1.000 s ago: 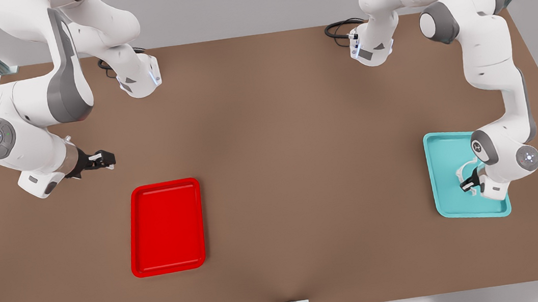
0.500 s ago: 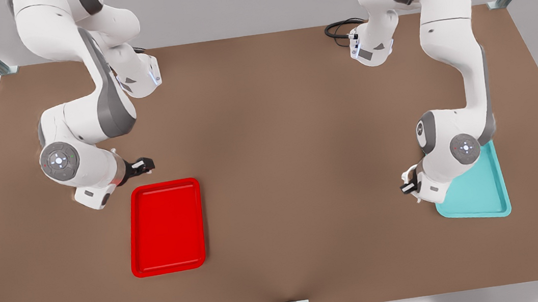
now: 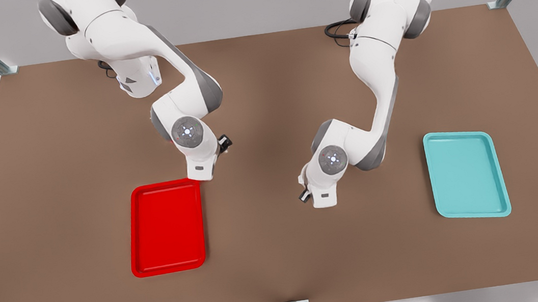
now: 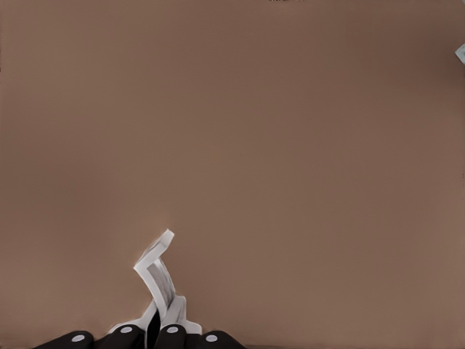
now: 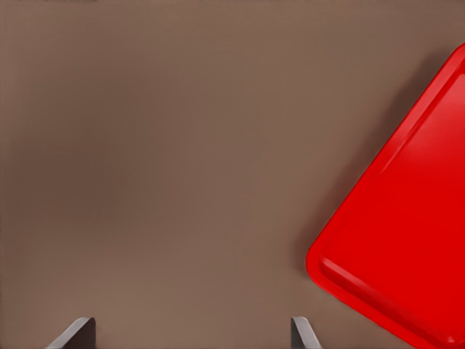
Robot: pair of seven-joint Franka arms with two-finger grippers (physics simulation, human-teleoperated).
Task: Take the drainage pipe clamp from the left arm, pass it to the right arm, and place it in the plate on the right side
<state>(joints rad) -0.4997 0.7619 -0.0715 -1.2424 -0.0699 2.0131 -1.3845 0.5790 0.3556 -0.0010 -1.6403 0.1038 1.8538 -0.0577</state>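
Now clamp (image 4: 156, 280) pinched, left claw (image 4: 149, 336)

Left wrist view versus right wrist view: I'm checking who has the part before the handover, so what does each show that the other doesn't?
The left wrist view alone shows the drainage pipe clamp, a white strip pinched in the left gripper, plus a sliver of a whitish fixture. The right wrist view alone shows a corner of the plate and the right gripper, open with nothing between its fingers. Both look down on the bare brown table.
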